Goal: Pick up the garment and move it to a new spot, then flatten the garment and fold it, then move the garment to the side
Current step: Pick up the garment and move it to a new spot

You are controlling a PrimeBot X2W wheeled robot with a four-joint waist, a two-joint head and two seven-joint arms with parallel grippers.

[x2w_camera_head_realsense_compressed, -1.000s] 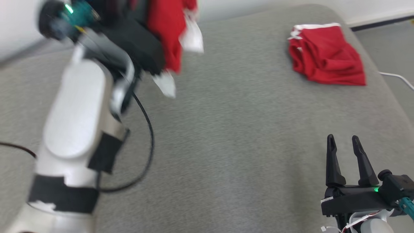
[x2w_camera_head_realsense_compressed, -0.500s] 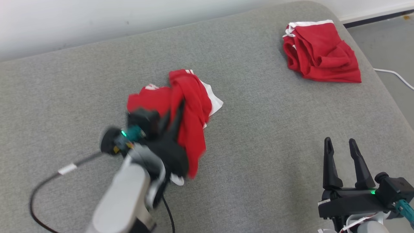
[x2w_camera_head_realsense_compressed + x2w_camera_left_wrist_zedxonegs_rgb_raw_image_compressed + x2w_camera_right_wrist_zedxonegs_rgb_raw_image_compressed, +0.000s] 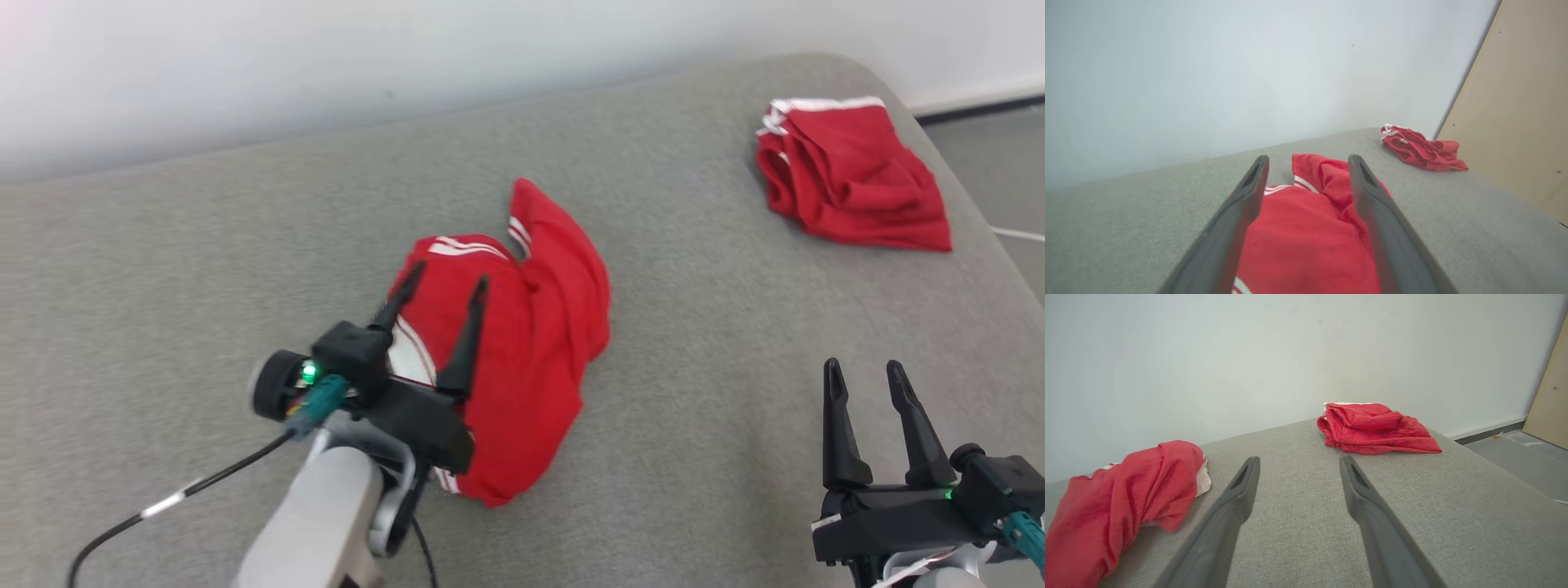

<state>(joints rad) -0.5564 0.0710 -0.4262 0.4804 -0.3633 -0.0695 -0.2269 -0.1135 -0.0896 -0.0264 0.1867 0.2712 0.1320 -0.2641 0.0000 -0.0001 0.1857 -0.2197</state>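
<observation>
Red garment lies bunched, lettering apparently hidden; left gripper and right gripper spread.

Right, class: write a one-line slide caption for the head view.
Open left tool at crumpled red jersey on grey cushion; right tool open, apart.

forearm: pale grey | left end effector: long, dark (green LED) | cable: black

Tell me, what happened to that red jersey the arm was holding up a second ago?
The left gripper swung down from up high, laid the garment bunched on the grey cushion and opened, letting it go. The right gripper stayed open and idle, and the other red garment stayed at the cushion's far right corner.
</observation>
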